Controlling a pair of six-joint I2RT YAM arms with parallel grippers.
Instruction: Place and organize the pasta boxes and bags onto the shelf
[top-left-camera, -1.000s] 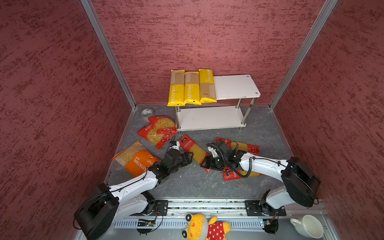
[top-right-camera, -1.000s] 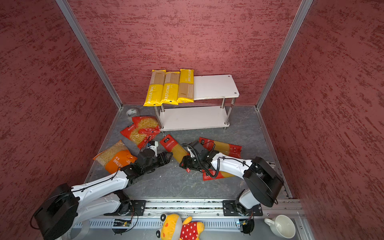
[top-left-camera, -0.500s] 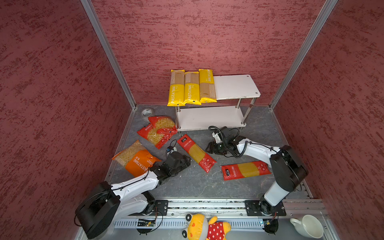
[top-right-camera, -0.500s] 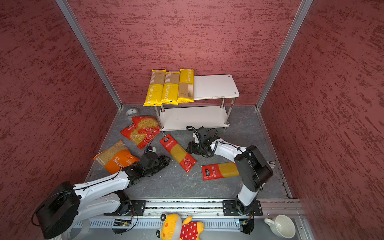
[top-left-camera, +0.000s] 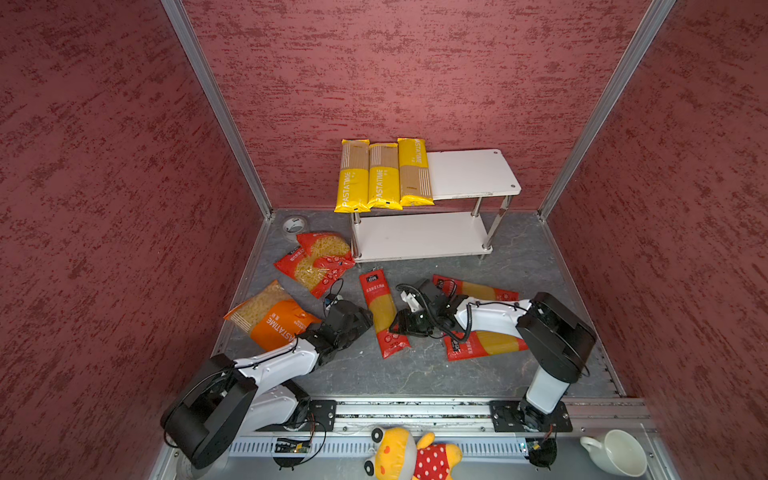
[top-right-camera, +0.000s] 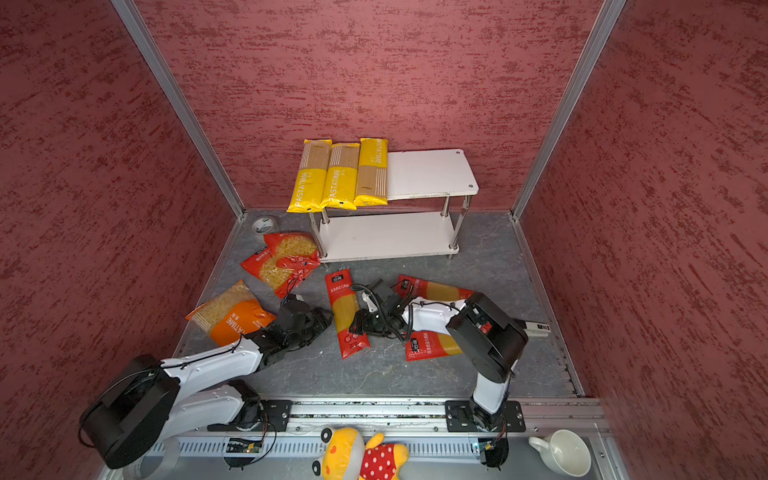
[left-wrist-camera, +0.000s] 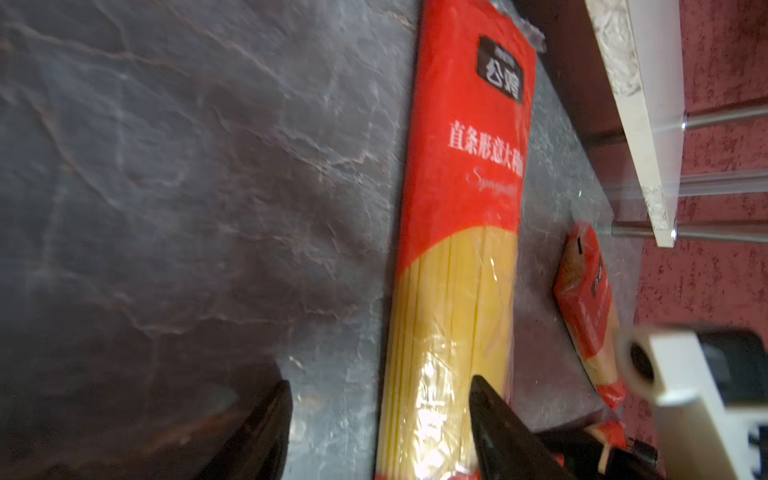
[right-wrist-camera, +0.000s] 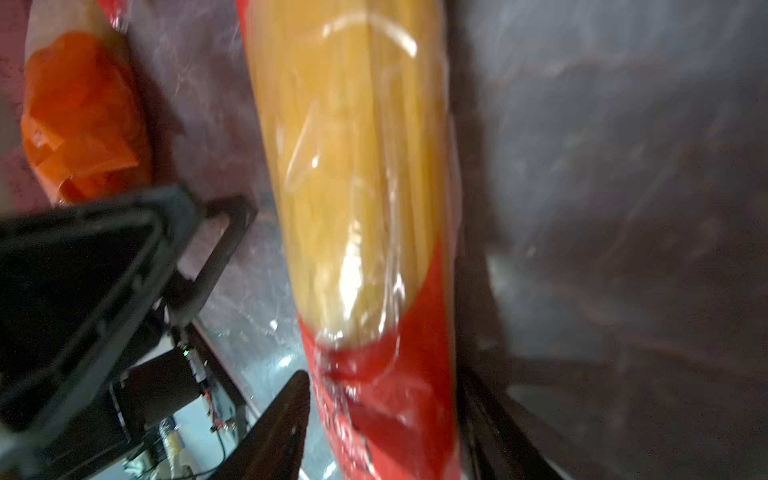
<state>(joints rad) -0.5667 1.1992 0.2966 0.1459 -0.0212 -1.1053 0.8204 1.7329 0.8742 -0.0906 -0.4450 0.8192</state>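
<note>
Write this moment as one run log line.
middle red spaghetti pack: on floor; left gripper: open, at its edge; right gripper: astride it, grip unclear; shelf top: three yellow packs

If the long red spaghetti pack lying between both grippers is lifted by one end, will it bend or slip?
Probably it stays fairly stiff: the long red spaghetti pack shows straight, tightly bundled strands. Its glossy film reflects light, so it may slip.

L gripper (top-left-camera: 362, 323) & R gripper (top-left-camera: 400, 326) flank red spaghetti pack (top-left-camera: 381, 308).
</note>
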